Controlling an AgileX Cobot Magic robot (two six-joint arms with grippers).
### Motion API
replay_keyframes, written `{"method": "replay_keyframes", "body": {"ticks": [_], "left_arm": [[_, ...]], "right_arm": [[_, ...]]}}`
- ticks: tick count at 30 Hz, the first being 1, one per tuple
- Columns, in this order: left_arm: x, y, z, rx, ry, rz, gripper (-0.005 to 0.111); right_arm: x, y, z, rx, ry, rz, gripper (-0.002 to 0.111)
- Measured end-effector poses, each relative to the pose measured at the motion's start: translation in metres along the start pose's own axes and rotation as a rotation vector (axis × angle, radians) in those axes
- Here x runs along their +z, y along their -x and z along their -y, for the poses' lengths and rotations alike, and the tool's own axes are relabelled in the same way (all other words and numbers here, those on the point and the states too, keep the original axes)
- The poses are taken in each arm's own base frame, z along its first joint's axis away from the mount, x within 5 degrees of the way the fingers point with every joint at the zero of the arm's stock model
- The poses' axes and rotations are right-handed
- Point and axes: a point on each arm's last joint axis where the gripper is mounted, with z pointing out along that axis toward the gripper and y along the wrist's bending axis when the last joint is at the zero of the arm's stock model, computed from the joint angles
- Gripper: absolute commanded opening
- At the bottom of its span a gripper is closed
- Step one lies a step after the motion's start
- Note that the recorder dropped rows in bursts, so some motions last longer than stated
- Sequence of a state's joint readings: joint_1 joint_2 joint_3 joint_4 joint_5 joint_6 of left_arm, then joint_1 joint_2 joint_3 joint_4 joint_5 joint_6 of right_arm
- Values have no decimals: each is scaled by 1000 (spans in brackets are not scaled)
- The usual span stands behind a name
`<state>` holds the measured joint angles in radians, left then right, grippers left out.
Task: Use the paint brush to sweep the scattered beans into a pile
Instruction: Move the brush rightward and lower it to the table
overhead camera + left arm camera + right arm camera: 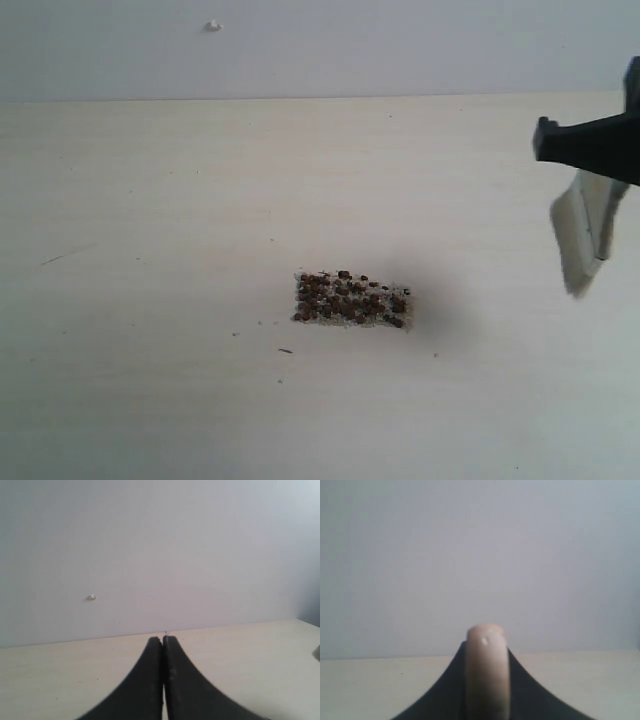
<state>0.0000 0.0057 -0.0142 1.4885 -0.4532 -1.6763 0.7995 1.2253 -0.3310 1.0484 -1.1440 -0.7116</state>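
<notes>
The beans lie gathered in one compact pile (350, 299) of dark reddish-brown beans and white grains, in the middle of the pale table. The paint brush (585, 230) hangs above the table at the far right, bristles down, well clear of the pile. My right gripper (590, 145) is shut on its handle. In the right wrist view the rounded wooden handle end (487, 670) stands clamped between the black fingers (445, 690) of my right gripper (487, 645). My left gripper (163, 639) is shut with nothing in it and is out of the exterior view.
A few stray specks (285, 351) lie on the table just left of and in front of the pile. A pale wall (320, 45) rises behind the table's far edge, with a small white mark (213, 25) on it.
</notes>
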Motion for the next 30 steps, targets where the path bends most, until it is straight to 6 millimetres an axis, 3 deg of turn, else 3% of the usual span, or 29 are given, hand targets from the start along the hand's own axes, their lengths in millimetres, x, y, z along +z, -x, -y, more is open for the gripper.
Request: {"method": "replay_keyframes", "body": {"ticks": [4,6,11,16,30], "left_arm": [[0,0,0,0,0,0,0],[0,0,0,0,0,0,0],[0,0,0,0,0,0,0],[0,0,0,0,0,0,0],[0,0,0,0,0,0,0]], "right_arm": [[20,0,-22,-49,64,-27,0],[39,2,-29,-91,88,-123,0],[67,12,-23,-35,54,-265,0],[64,4,-21,77,44,-257,0],[55,-50,-71,104,105,-234,0]]}}
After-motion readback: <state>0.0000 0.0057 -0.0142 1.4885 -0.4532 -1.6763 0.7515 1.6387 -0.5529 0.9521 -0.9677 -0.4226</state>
